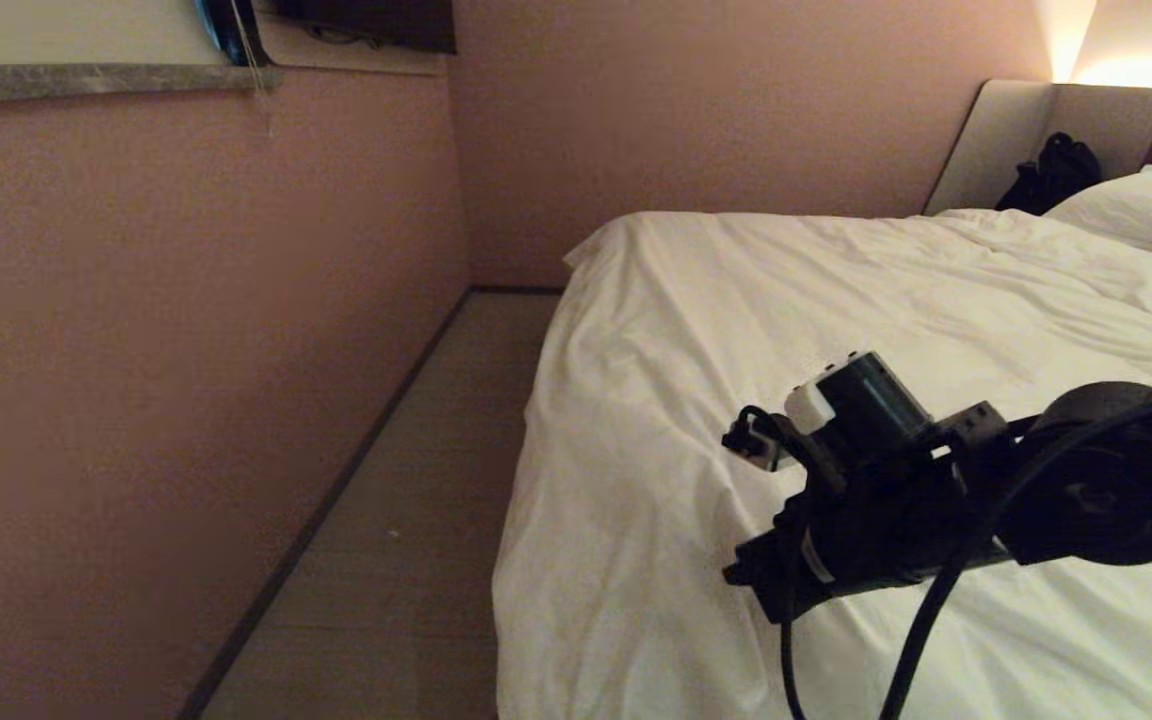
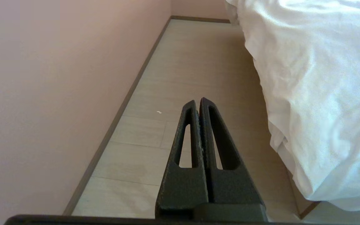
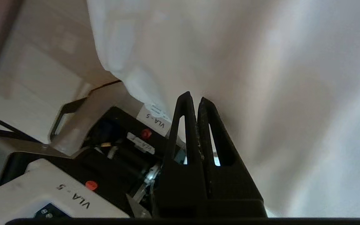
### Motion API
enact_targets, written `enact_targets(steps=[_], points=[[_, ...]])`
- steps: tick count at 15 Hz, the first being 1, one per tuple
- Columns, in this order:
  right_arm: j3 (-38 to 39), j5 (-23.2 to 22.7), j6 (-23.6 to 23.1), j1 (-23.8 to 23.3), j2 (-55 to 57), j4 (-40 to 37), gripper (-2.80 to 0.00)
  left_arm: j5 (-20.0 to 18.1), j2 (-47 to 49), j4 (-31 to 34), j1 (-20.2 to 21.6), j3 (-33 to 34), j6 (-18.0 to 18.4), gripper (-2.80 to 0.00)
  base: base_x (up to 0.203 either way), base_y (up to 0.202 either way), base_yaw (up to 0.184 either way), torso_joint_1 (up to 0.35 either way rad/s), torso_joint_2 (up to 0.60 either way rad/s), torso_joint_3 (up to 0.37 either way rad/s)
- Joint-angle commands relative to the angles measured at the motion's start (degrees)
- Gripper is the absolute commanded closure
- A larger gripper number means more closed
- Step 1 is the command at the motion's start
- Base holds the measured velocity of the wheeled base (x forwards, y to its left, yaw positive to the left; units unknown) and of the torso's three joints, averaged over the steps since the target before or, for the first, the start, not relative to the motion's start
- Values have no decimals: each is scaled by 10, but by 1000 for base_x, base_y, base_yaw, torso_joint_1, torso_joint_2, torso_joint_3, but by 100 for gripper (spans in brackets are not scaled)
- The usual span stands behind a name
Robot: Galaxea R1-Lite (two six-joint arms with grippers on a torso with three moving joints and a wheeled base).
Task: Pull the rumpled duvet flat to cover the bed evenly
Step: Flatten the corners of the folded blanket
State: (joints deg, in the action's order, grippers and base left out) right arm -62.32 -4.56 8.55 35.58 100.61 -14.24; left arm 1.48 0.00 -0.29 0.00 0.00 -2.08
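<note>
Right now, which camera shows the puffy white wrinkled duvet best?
The head view: the puffy white wrinkled duvet spreads across the bed up to the pillow. The left wrist view catches only its hanging side; the right wrist view, a blurred close-up.

The right arm (image 1: 1086, 490) reaches in from the head view's lower right, its right gripper (image 3: 195, 98) closed on a pinch of the duvet. The left gripper (image 2: 198, 103) is likewise closed but empty.

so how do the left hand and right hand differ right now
The left hand points along the bare floor beside the bed, clear of the duvet; the right hand is up over the duvet, with its fingertips against the white cloth. The right arm reaches across the duvet in the head view; the left arm is out of that view. Both are shut; the left holds nothing, the right a pinch of the duvet.
</note>
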Motion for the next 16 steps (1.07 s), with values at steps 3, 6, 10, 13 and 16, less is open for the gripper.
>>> enact_targets(steps=[3,6,10,13,16], points=[[1,17,2,-2,5,6,0,0,0,-1,0,0,0,0,0,0,0,0,0,0],[0,17,3,-6,12,9,-280,0,0,-1,0,0,0,0,0,0,0,0,0,0],[-14,16,10,-57,6,28,-280,0,0,-1,0,0,-1,0,0,0,0,0,0,0],[-20,15,-14,-107,-28,23,-280,0,0,-1,0,0,0,0,0,0,0,0,0,0],[46,12,-74,-105,-81,23,-280,0,0,-1,0,0,0,0,0,0,0,0,0,0]])
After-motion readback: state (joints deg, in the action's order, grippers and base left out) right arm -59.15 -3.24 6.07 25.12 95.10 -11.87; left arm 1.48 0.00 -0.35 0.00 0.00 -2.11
